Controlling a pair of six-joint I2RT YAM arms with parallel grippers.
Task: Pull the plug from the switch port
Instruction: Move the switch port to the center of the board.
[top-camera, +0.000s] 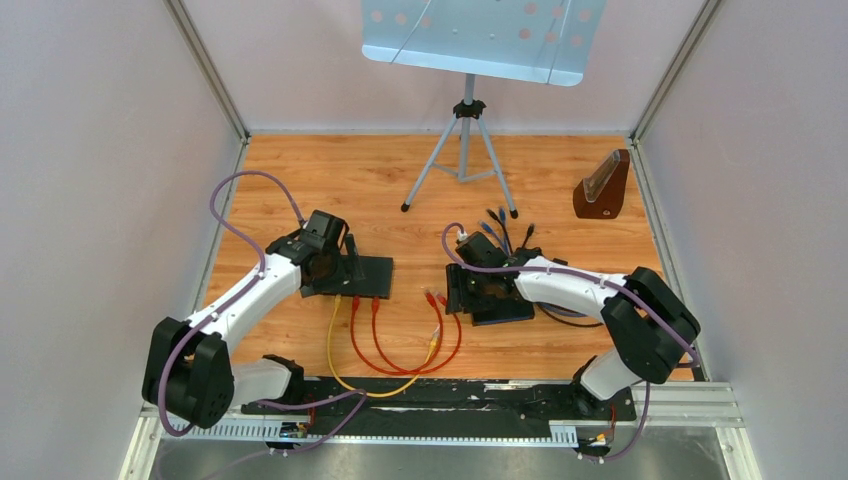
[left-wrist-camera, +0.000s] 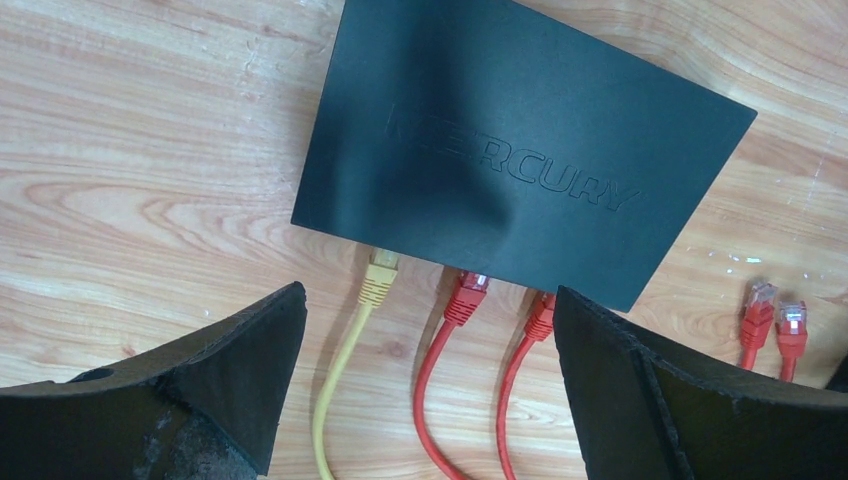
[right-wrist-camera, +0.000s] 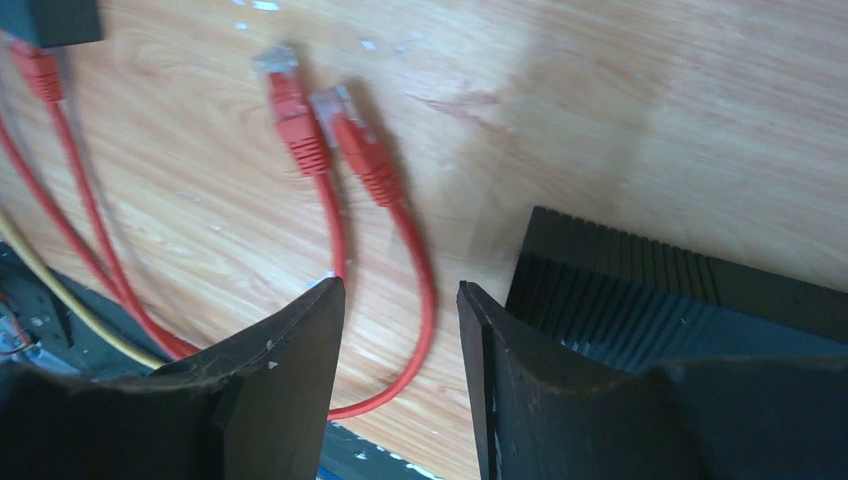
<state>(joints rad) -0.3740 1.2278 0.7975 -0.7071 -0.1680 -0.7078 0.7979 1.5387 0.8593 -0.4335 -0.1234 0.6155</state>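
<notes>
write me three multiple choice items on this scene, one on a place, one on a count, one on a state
1. Where do the two loose red plugs lie?
A) on the table, apart from the switch
B) on top of the switch
C) hanging off the table edge

2. How many plugs sit in the switch's ports?
A) one
B) three
C) five

3. How is the left gripper?
A) shut on a plug
B) shut, empty
C) open, empty

Answers:
1 A, they lie on bare wood to one side of the switch.
2 B, one yellow plug and two inserted red plugs sit side by side.
3 C, its fingers stand wide apart, gripping nothing.
</notes>
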